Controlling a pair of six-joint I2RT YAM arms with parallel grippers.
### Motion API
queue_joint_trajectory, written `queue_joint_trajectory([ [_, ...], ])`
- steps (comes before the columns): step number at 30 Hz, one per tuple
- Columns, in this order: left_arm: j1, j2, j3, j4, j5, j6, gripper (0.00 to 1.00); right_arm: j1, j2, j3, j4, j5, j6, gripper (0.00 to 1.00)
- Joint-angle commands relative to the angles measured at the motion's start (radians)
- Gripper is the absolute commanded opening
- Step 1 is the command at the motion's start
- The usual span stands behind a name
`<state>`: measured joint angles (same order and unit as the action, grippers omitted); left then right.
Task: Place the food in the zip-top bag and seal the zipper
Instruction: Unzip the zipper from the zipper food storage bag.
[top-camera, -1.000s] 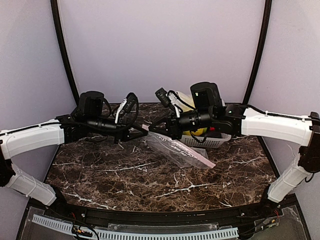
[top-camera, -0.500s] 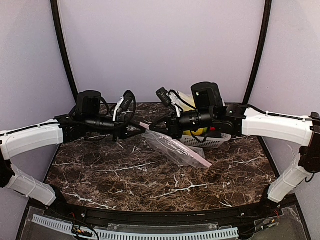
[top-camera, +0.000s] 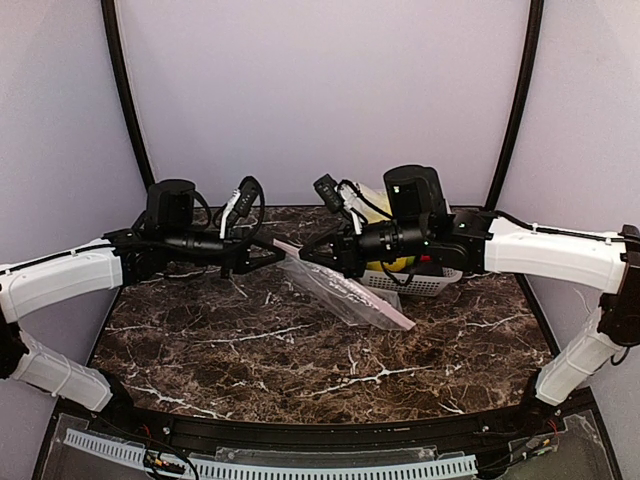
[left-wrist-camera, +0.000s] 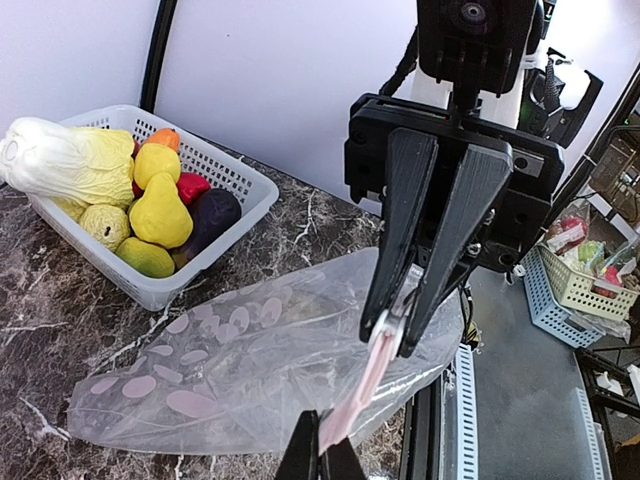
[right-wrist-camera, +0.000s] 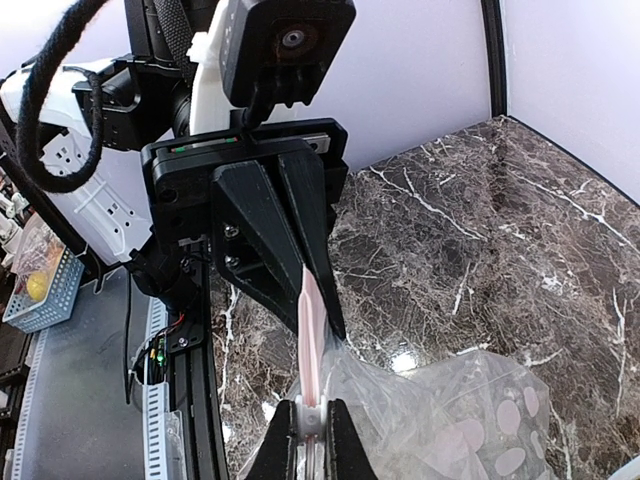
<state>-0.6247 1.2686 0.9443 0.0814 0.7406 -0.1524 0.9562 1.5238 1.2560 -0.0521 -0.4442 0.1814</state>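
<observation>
The clear dotted zip-top bag (top-camera: 350, 293) hangs between my two grippers above the table, and I see no food in it. My left gripper (top-camera: 274, 247) is shut on the end of the pinkish zipper (top-camera: 288, 249). My right gripper (top-camera: 304, 256) is shut on the zipper's white slider, a short way along the strip. The left wrist view shows my left gripper (left-wrist-camera: 322, 452) pinching the zipper (left-wrist-camera: 365, 385), with the right gripper (left-wrist-camera: 393, 335) opposite and the bag (left-wrist-camera: 240, 360) below. The food (left-wrist-camera: 160, 210) lies in the white basket (left-wrist-camera: 170, 290).
The basket (top-camera: 432, 284) stands at the back right, behind my right arm. The right wrist view shows my right gripper (right-wrist-camera: 312, 437), the zipper (right-wrist-camera: 312, 340), the left gripper (right-wrist-camera: 318, 295) and the marble table (right-wrist-camera: 500, 230).
My left gripper has moved left with the zipper end, so the stretch of strip between the grippers is longer. The bag has lifted slightly.
</observation>
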Motion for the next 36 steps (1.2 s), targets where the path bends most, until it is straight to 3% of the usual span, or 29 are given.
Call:
queue_joint_trajectory([
  [1,0.039,-0.048,-0.012,0.041,-0.058,-0.015,0.01,0.006,-0.038,-0.028,-0.074,-0.006,0.009,0.00],
  [36,0.089,-0.093,-0.022,0.034,-0.142,-0.020,0.01,0.005,-0.059,-0.053,-0.075,0.026,0.015,0.00],
])
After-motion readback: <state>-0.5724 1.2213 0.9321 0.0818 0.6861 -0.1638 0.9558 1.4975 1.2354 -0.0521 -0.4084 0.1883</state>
